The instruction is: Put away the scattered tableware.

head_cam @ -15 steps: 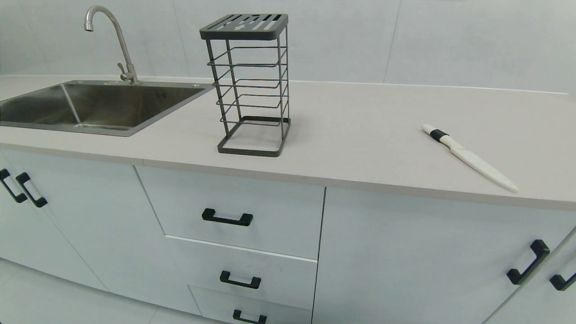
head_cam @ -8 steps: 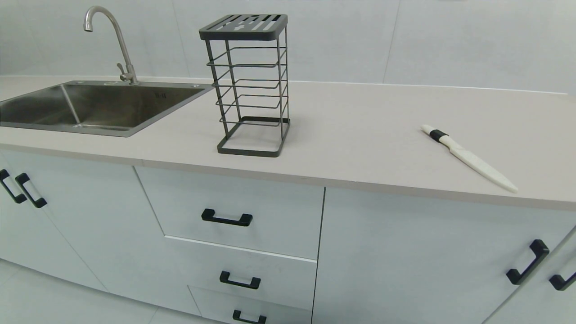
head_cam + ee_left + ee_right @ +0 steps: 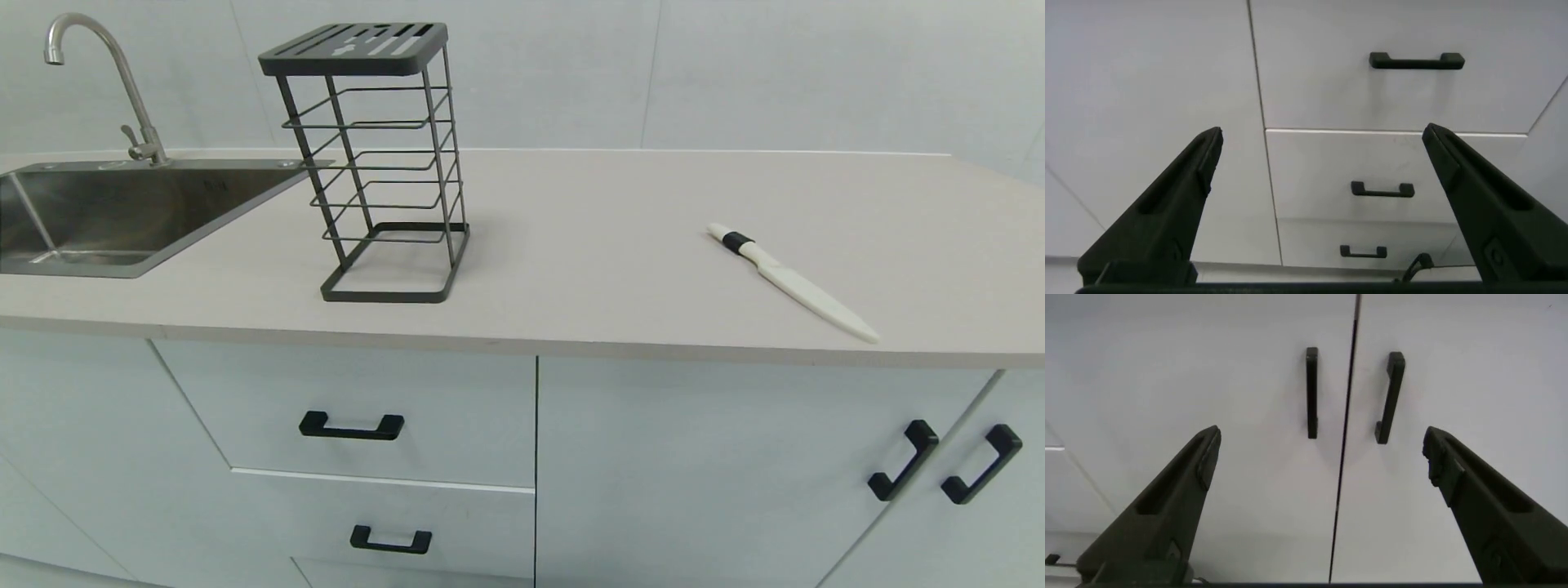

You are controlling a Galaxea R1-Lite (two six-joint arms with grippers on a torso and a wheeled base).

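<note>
A white knife with a black band on its handle [image 3: 790, 282] lies flat on the grey countertop [image 3: 620, 245] at the right, its tip toward the front edge. A black wire knife rack with a slotted top [image 3: 377, 159] stands upright left of centre, near the sink. My left gripper [image 3: 1321, 139] is open and faces the white drawer fronts [image 3: 1380, 77] below the counter. My right gripper [image 3: 1321, 437] is open too, facing the cabinet doors with two black handles [image 3: 1312, 392].
A steel sink [image 3: 106, 216] with a curved tap [image 3: 122, 82] sits at the far left. White drawers with black handles [image 3: 351, 425] and cabinet doors [image 3: 906, 460] line the front below the counter. A tiled wall closes the back.
The whole head view has shifted: the camera turned, so the rack, sink and knife all sit further left in the picture. Nothing on the counter has moved itself.
</note>
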